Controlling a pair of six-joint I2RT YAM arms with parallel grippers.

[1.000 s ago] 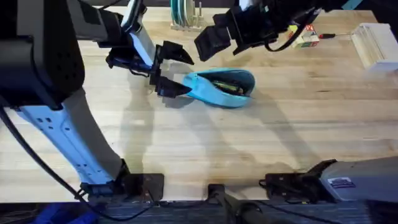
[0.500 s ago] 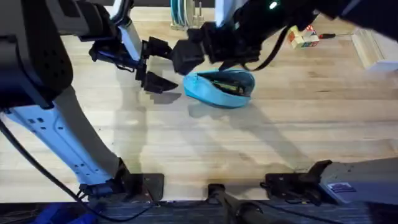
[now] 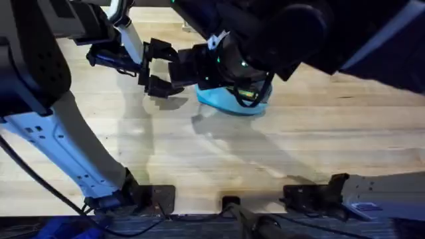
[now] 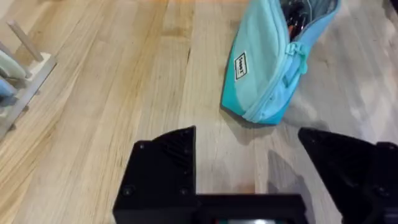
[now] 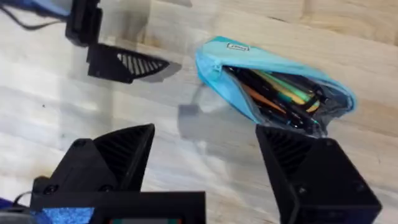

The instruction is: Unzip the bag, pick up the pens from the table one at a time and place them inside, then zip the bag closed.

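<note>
Mostly done: bag (image 5: 273, 93) lies toward the bench's (image 3: 299, 153) far edge, unzipped, pens (image 5: 280, 90) inside, none seen loose on the bench. Zipping shut remains. Left gripper (image 4: 249, 168) and right gripper (image 5: 205, 162) both have jaws open, empty.

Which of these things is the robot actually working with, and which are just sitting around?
Part of the job:
- the bag, unzipped
- the pens inside it
- the table under it
- left end effector and right end effector, both open

Lying about:
- the wooden rack beside the bag
</note>
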